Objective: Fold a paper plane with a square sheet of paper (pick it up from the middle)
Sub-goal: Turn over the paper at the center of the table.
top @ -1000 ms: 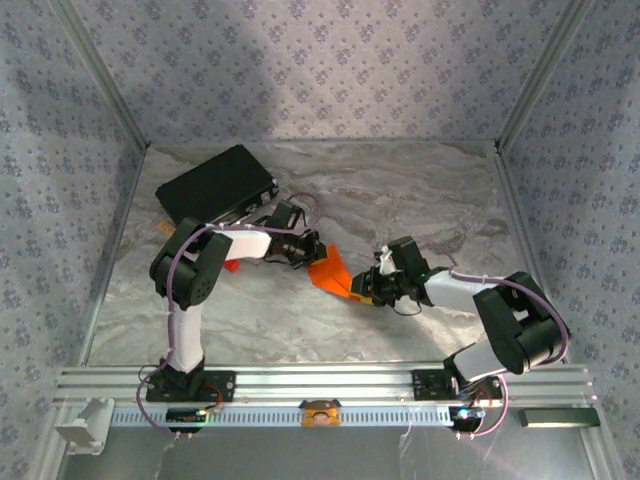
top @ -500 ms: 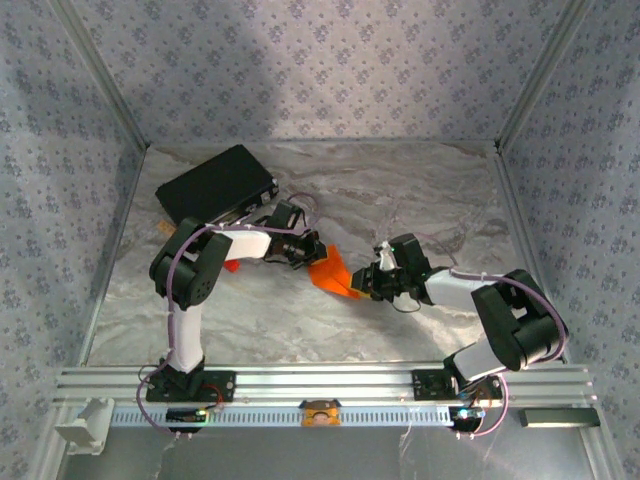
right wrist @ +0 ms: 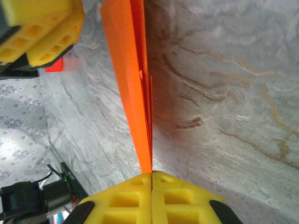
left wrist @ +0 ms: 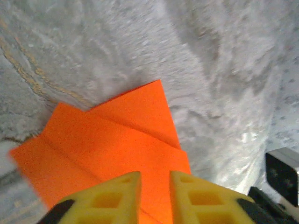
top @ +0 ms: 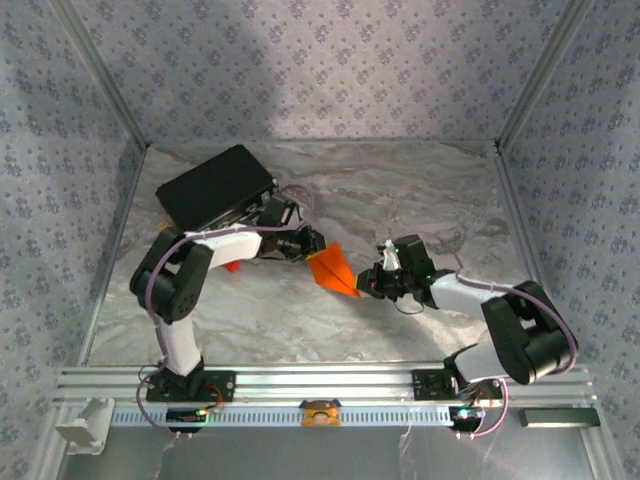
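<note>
**Operator:** Start on the left. What have I got there?

**Spotter:** The black case point(top: 215, 185) sits toward 10 o'clock on the table point(top: 420, 200). The red block point(top: 232, 266) lies near your left gripper point(top: 312, 243), at its 9 o'clock. Leave both alone. That gripper's jaws stand a little apart, with orange showing in the narrow gap. Its tips are at the paper's 11 o'clock end, and I cannot tell whether they press on it.

**Operator:** And the paper itself?

**Spotter:** The paper plane point(top: 333, 270) is mid-table between your two grippers, running from 11 o'clock down to 5 o'clock. It is a narrow folded wedge, and your right wrist camera shows it standing on edge.

**Operator:** The right side?

**Spotter:** Your right gripper point(top: 366, 284) has its jaws pressed together on the pointed 5 o'clock tip, with the paper coming straight out of the seam.

**Operator:** How will it handle?

**Spotter:** I judge it nearly weightless, floppy away from the folds and stiffer along the creases. It may tear if your arms pull apart, and it may slip from a loose pinch. Take hold on the layered centre crease near the middle, not on a single loose flap.
</note>
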`<state>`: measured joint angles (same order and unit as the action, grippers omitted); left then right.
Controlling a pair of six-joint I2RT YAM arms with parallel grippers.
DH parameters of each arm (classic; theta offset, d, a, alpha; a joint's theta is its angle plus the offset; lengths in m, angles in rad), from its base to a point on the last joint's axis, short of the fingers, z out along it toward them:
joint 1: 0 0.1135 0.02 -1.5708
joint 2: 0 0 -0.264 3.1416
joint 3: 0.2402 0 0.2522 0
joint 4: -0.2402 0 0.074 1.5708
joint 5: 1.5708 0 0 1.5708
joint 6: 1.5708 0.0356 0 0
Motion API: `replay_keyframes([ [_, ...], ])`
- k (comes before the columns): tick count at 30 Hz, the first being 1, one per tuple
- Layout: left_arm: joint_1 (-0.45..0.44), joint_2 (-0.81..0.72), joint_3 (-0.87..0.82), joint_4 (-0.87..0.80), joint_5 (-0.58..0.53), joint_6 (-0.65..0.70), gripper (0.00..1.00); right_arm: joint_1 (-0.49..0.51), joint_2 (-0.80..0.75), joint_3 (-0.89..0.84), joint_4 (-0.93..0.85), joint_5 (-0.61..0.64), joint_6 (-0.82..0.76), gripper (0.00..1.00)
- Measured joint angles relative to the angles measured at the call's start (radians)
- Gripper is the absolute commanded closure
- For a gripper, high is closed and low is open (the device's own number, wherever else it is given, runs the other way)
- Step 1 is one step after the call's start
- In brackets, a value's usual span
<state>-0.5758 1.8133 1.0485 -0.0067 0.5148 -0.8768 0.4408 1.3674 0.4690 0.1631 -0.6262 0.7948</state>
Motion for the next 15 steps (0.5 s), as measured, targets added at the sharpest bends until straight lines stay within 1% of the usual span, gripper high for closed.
replay_keyframes([
  [1,0.0,-0.033,-0.008,0.001,-0.011,0.003,0.66,0.0,-0.032,0.001,-0.023,0.018,-0.013,0.93],
  [3,0.0,-0.092,-0.025,0.001,-0.03,0.006,0.64,0.008,-0.093,0.011,-0.086,0.065,-0.048,0.93],
  [5,0.0,-0.156,-0.047,0.0,-0.058,0.017,0.62,0.03,-0.151,0.048,-0.19,0.151,-0.101,0.93],
  [7,0.0,-0.213,-0.072,0.0,-0.093,0.026,0.6,0.079,-0.195,0.113,-0.298,0.258,-0.158,0.93],
  [10,0.0,-0.296,-0.121,-0.003,-0.153,0.04,0.59,0.184,-0.234,0.225,-0.419,0.444,-0.239,0.93],
  [12,0.0,-0.343,-0.148,-0.011,-0.196,0.044,0.58,0.263,-0.242,0.293,-0.483,0.589,-0.285,0.93],
  [15,0.003,-0.412,-0.182,-0.029,-0.261,0.055,0.57,0.377,-0.223,0.377,-0.596,0.843,-0.315,0.94],
])
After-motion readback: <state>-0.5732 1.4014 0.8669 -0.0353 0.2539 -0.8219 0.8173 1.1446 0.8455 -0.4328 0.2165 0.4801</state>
